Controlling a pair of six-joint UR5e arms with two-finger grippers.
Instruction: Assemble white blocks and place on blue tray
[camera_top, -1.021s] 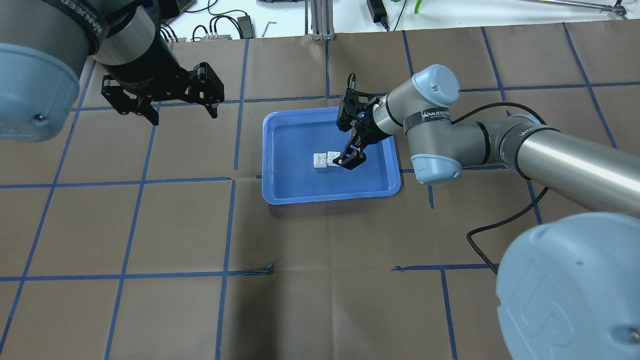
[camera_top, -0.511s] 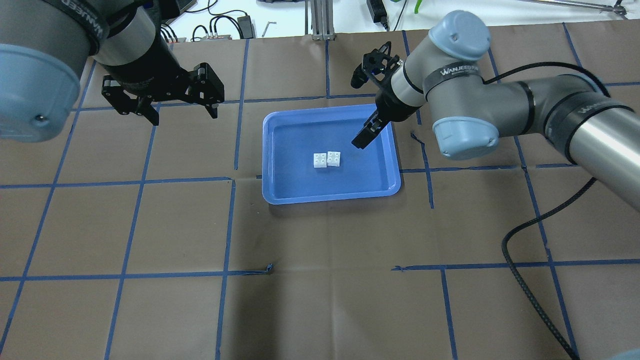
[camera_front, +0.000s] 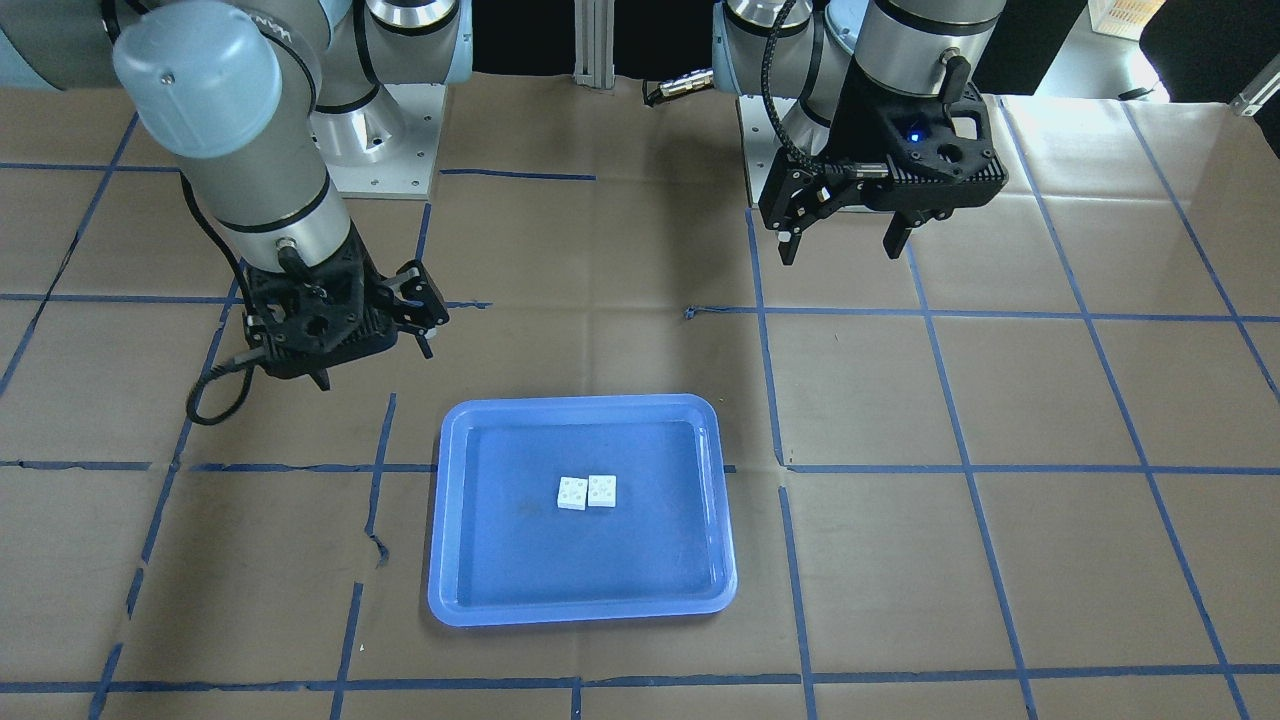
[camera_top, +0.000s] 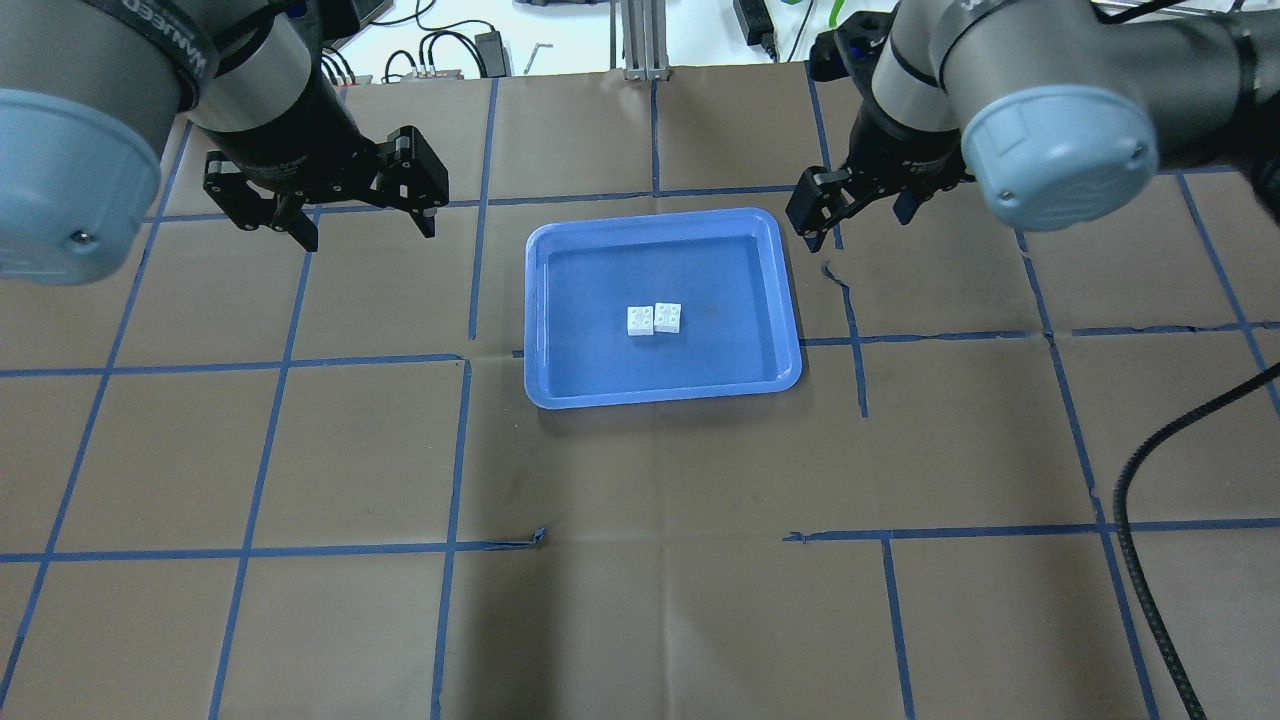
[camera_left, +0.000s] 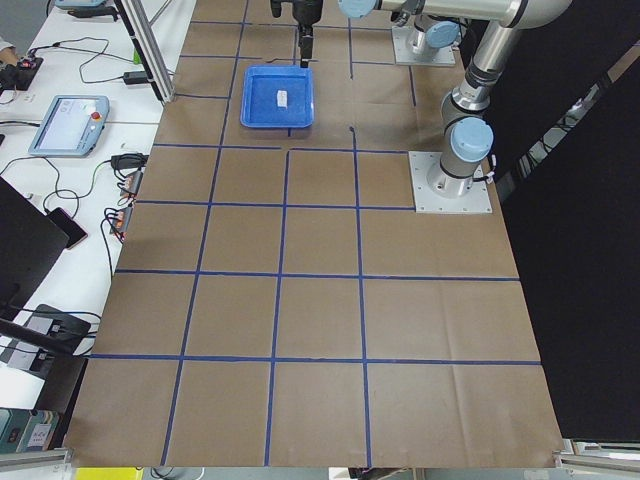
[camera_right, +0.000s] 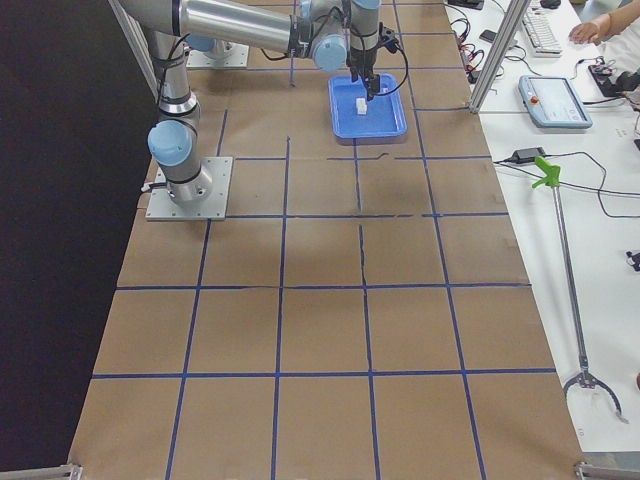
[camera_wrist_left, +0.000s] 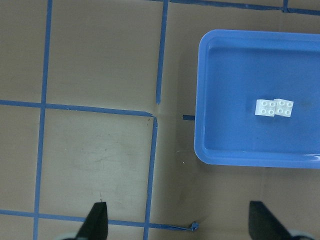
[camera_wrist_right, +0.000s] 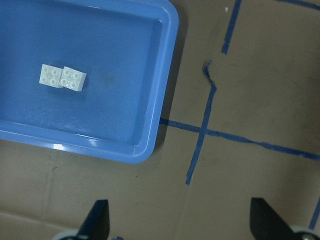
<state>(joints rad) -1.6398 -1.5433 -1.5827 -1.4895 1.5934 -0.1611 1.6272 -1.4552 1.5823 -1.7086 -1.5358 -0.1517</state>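
Note:
Two white blocks (camera_top: 653, 319) lie side by side and touching in the middle of the blue tray (camera_top: 700, 270). They also show in the front view (camera_front: 587, 492), the left wrist view (camera_wrist_left: 274, 107) and the right wrist view (camera_wrist_right: 62, 77). My right gripper (camera_top: 855, 213) is open and empty, raised above the table just outside the tray's far right corner. My left gripper (camera_top: 368, 232) is open and empty, raised over the table to the left of the tray. Both wrist views show wide-apart fingertips with nothing between them.
The table is covered in brown paper with a blue tape grid. A black cable (camera_top: 1150, 480) hangs along the right arm. Cables and gear lie beyond the far edge (camera_top: 450, 50). The arm bases (camera_front: 385, 150) stand at the robot side.
My right gripper has lifted away from the blocks and moved out of the tray to beyond its far right corner. The blocks stayed in place. The left arm has not moved.

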